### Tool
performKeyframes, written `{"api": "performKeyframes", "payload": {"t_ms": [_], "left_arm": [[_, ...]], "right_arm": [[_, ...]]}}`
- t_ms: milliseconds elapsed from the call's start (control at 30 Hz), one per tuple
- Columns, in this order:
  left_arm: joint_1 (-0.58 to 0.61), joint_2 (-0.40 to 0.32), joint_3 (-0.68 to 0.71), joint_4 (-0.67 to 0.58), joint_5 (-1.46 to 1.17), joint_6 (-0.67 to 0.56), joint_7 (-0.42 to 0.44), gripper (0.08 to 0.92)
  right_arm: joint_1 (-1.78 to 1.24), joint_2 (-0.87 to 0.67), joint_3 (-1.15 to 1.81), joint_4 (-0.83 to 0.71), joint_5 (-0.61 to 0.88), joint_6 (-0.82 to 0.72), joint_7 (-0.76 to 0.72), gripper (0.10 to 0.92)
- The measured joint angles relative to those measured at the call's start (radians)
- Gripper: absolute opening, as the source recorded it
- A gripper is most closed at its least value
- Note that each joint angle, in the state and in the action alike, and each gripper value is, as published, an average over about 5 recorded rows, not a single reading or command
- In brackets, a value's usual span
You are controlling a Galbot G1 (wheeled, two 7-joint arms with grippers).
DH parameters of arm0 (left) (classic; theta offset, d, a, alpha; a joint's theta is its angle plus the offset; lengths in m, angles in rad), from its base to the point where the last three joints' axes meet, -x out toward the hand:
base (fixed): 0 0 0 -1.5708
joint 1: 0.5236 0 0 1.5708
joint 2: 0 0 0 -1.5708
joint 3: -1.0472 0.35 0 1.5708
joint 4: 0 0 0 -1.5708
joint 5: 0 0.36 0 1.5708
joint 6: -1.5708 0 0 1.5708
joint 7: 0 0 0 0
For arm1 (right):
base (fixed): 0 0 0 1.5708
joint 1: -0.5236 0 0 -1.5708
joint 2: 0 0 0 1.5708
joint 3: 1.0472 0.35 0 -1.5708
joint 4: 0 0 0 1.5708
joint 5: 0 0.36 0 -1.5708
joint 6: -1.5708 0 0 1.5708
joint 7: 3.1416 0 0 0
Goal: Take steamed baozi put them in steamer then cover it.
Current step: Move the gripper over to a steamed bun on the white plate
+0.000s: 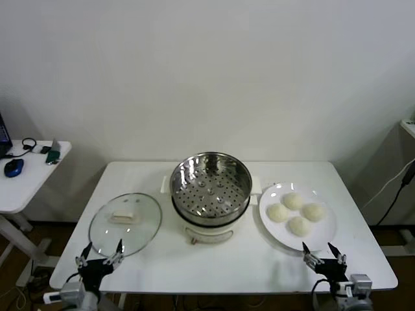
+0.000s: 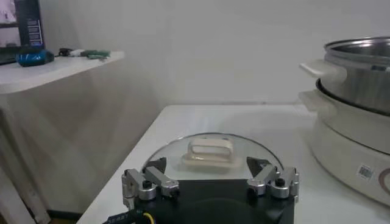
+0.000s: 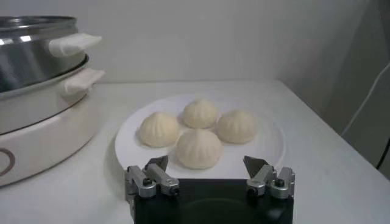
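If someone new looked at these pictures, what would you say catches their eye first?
Most likely the shiny steamer at the middle of the white table, uncovered, with its perforated tray bare. To its right, four steamed baozi sit clustered on a white plate; to its left the cover lies flat. The left gripper and right gripper wait open at the near edge.

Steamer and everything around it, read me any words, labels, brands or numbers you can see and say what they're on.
None can be read.
Steamer: small sticker on its white base, print too small to read.
Dark box on the side table: pale marks, too blurred to read.
Lid, plate, buns: no text.
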Motion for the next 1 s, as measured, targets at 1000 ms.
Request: {"api": "performKeyframes", "payload": {"t_ms": [1000], "left_arm": [[0.001, 0.014, 0.003, -0.012, -0.033, -0.016, 0.016, 0.823]], "right_arm": [[1.520, -0.503, -1.237, -0.603, -0.284, 0.078, -0.847, 0.823]]}}
